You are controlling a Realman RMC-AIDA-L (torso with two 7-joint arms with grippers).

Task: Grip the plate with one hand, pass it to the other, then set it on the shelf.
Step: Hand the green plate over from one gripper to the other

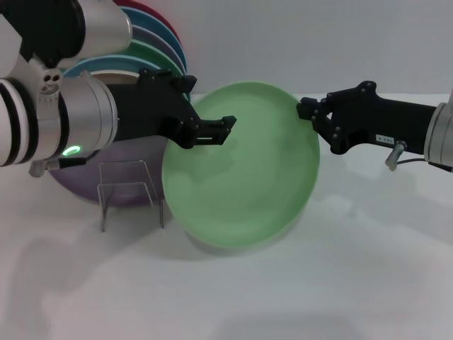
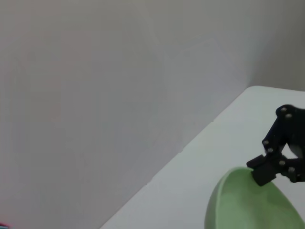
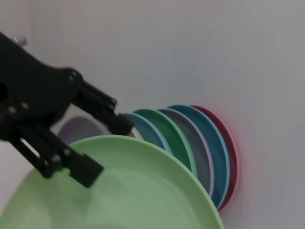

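Plate hangs between both grippers; our left gripper is open at its rim, right gripper pinches it. We hold tight left before right opens.

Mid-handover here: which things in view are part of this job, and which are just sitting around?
In the job: plate; left gripper, at its left rim; right gripper, at its right rim; shelf.

Lying about: lilac plate behind the shelf; row of coloured plates by the wall.

Eight plates, two hands
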